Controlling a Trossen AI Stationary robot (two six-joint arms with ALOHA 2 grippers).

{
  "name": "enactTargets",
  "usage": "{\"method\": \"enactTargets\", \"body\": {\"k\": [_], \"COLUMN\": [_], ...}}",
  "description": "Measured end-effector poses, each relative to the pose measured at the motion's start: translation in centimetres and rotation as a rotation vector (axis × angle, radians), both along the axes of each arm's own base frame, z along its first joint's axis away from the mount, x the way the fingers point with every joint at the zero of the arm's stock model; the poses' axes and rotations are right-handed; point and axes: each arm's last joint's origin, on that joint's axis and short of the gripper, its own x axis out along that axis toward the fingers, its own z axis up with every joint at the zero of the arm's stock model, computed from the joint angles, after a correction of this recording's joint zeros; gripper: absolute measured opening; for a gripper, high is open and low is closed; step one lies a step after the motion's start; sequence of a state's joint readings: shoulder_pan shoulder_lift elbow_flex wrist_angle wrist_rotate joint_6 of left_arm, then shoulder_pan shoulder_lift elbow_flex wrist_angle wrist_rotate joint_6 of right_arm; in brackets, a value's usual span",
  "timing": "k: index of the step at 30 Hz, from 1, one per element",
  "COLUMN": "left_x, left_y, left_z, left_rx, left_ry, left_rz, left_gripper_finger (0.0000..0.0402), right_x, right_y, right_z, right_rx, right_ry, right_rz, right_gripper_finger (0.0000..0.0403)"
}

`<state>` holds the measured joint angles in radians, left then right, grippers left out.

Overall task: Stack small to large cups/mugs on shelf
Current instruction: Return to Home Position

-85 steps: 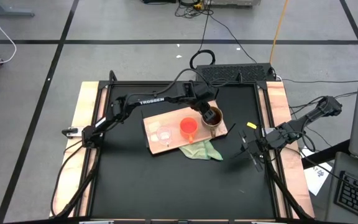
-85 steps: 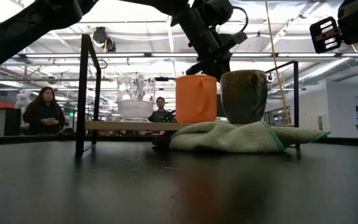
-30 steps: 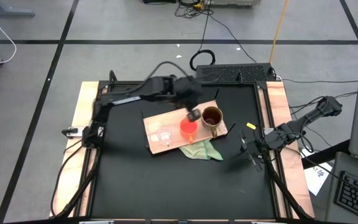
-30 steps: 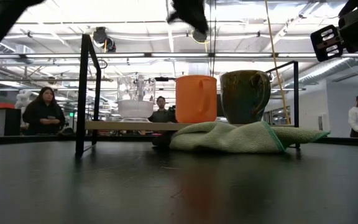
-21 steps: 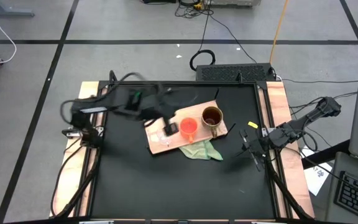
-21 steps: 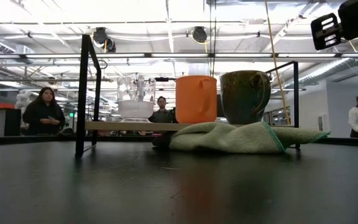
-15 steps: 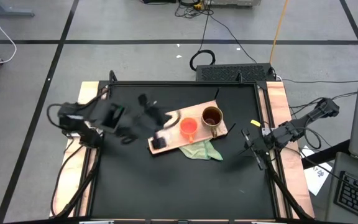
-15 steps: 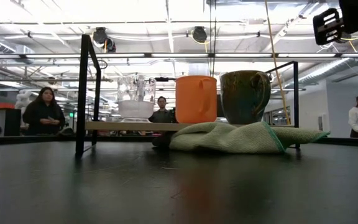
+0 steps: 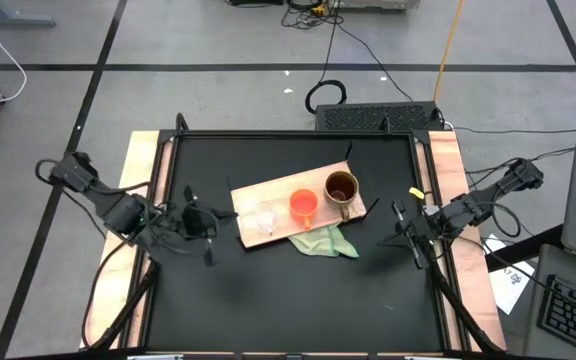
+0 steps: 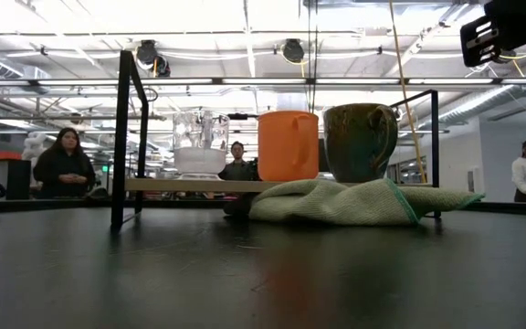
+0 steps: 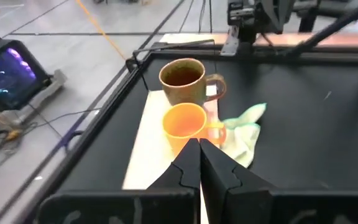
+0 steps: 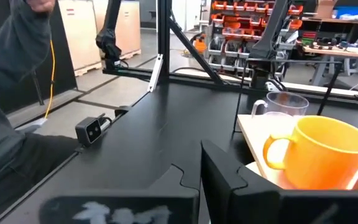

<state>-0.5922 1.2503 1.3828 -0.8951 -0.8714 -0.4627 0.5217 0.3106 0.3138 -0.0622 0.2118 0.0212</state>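
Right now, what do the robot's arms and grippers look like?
The left arm and right arm are dark, slim and jointed, with black cables trailing at their bases. The left gripper and right gripper each have two dark, angular fingers.

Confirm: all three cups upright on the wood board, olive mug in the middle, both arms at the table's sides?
No: the high view shows the orange mug in the middle, olive mug at one end, glass cup at the other. The rest holds.

A robotics lab: taped floor (image 9: pixel 218 100), loose cables (image 9: pixel 306 8), racks of orange bins (image 12: pixel 235 11), exposed ceiling beams (image 10: pixel 208 82).
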Motion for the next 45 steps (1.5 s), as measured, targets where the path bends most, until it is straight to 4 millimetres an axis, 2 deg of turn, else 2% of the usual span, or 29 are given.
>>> {"method": "enactTargets", "body": {"k": [8,13,16,21,27,32,36,41,45], "left_x": [-3.2,-4.4,-5.0,-5.8,-7.5,-8.8,-9.6,-10.6,-11.0], "left_y": [2.1,3.5,4.7,6.3,7.4,7.9,8.5,8.7,8.8], "left_z": [-6.8,-9.8,-11.3,-13.0,-13.6,-14.5,-15.3,-16.5,-17.6], "left_rx": [-0.036,-0.025,0.013,0.038,0.052,0.026,0.024,0.027,0.03], "left_ry": [-0.23,-0.469,-0.484,-0.447,-0.478,-0.426,-0.441,-0.463,-0.455], "left_rz": [-0.22,-0.386,-0.412,-0.436,-0.445,-0.438,-0.352,-0.366,-0.398], "left_gripper_finger": [0.0,0.0,0.0,0.0,0.0,0.0,0.0,0.0,0.0], "right_x": [-0.1,-0.1,0.0,0.0,0.0,0.0,0.0,-0.2,-0.3], "right_y": [0.0,0.0,-0.1,-0.4,-0.4,-0.4,-0.6,-1.3,-1.4], "right_z": [-0.2,-0.2,-0.2,-0.3,-0.4,-0.4,-0.3,-0.1,-0.4], "right_rx": [0.001,0.0,-0.012,-0.03,-0.032,-0.01,-0.025,-0.029,-0.056], "right_ry": [0.023,0.023,0.018,0.019,0.026,0.031,0.022,-0.001,0.019], "right_rz": [-0.003,-0.003,-0.009,-0.098,-0.104,-0.111,-0.166,-0.209,-0.17], "right_gripper_finger": [0.0,0.0,0.0,0.0,0.0,0.0,0.0,0.0,0.0]}}
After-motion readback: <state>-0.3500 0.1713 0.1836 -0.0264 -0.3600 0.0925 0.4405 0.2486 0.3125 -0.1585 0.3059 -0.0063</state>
